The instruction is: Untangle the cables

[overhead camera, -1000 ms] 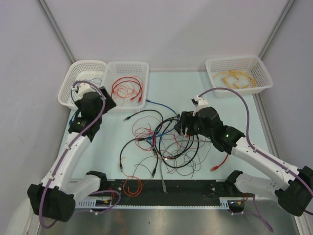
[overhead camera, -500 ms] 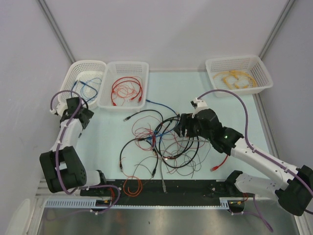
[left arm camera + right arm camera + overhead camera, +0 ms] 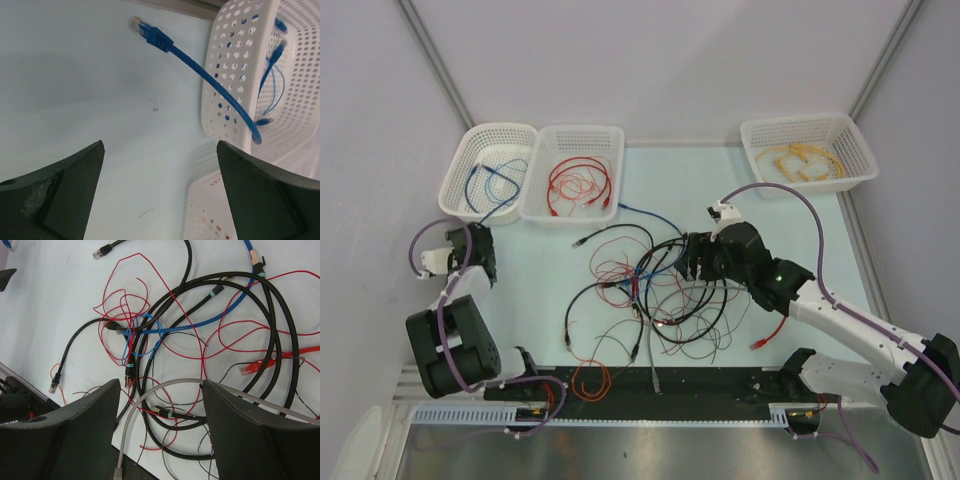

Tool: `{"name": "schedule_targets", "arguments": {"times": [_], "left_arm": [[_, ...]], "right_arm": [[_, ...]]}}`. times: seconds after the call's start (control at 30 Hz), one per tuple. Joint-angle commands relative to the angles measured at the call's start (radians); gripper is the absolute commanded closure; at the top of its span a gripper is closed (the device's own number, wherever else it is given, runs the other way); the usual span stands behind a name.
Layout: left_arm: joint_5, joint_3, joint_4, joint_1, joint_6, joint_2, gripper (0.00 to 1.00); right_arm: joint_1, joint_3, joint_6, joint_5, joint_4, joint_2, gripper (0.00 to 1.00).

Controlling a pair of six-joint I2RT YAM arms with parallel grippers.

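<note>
The cables [image 3: 660, 290] lie in a jumble at the table's middle: thick black loops [image 3: 280, 340], a blue cable [image 3: 210, 320], thin red wires [image 3: 125, 270] and a red plug [image 3: 255, 367]. My right gripper [image 3: 692, 262] hovers over the jumble's right side, open [image 3: 161, 385]. A grey cable [image 3: 145, 400] arcs across the gap below its fingers, and nothing is clamped. My left gripper [image 3: 472, 240] is drawn back at the table's left edge, wide open [image 3: 160, 200] over bare table. A blue cable [image 3: 200, 65] with a plug end hangs out of a white basket [image 3: 235, 60] ahead of it.
Three white baskets stand at the back: the left [image 3: 460, 180] holds blue cables, the middle [image 3: 582, 135] red ones, the right [image 3: 810, 125] yellow ones. A black strip [image 3: 720, 385] runs along the near edge, with cable ends lying over it.
My left arm has pulled back from the left basket and folded down to the table's left edge, its gripper still open. The right arm has barely moved.
</note>
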State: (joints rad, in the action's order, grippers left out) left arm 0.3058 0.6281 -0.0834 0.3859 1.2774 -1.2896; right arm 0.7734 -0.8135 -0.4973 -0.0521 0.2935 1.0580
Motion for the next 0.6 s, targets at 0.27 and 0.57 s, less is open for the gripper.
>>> {"name": "schedule_targets", "arguments": {"times": [0.27,0.57], "left_arm": [[-0.006,-0.189,0.658,0.037,0.241,-0.103,0.00],[-0.040,-0.223,0.769,0.062,0.266,-0.126,0.00]], "right_arm": [[-0.010,0.002,-0.001,0.012,-0.004,0.052,0.29],[-0.010,-0.004,-0.001,0.041,-0.040,0.115,0.29]]}}
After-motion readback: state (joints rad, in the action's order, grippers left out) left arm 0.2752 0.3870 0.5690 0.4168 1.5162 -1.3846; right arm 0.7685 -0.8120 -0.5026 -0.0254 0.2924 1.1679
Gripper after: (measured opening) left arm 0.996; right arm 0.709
